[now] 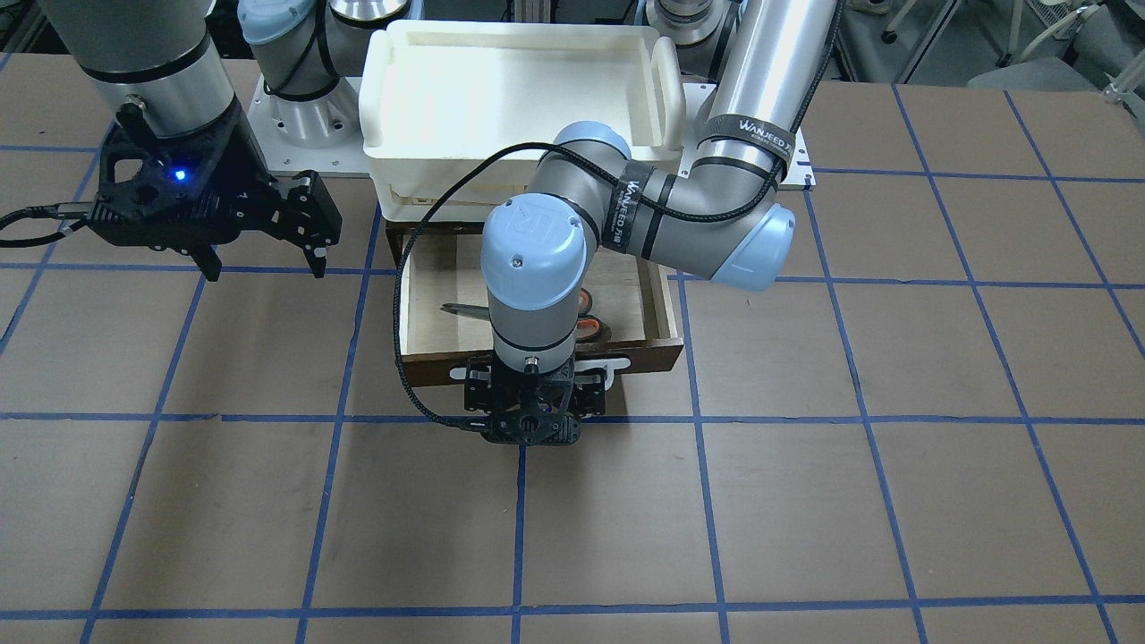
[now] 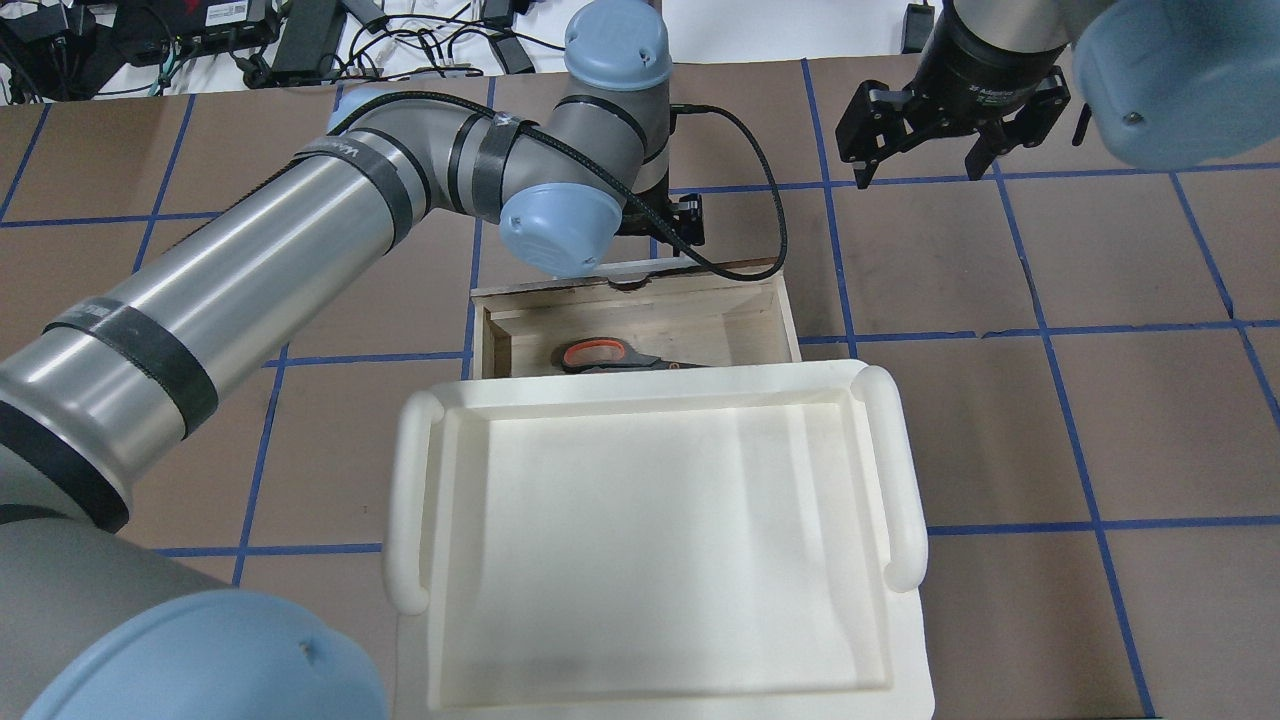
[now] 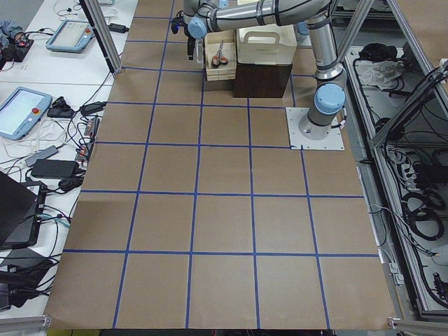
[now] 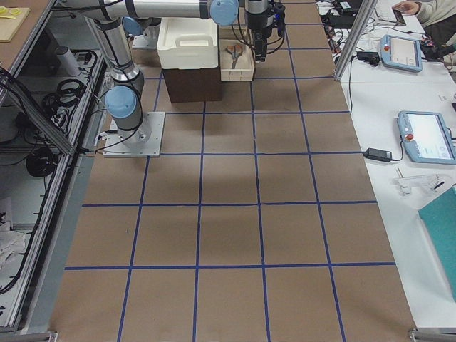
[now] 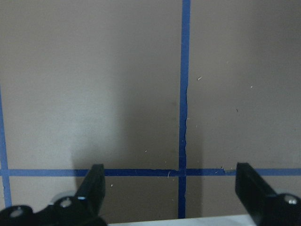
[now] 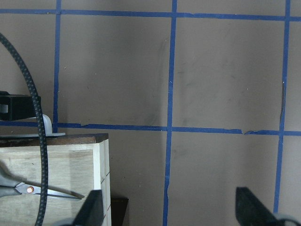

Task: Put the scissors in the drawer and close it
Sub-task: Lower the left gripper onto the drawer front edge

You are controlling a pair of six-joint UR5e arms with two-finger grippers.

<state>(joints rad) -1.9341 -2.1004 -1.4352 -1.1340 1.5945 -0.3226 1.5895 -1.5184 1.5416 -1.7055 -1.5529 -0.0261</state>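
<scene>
Small grey-handled, orange-lined scissors (image 2: pixel 620 355) already lie inside the shallow wooden drawer (image 2: pixel 745 318), which stands open. The left gripper (image 1: pixel 532 383), jaws spread wide, hangs at its dark front. The right gripper (image 2: pixel 918 172), open and empty, hovers well apart to the right, so only the closing seems left.

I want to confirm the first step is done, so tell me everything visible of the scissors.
The scissors are a small pair with grey handles lined orange inside the loops and slim silver blades that look closed. They lie flat on the pale wood floor of the open drawer, handles toward the robot's left, blades toward its right. Nothing grips them. In the front-facing view the left arm's wrist covers their middle.
</scene>
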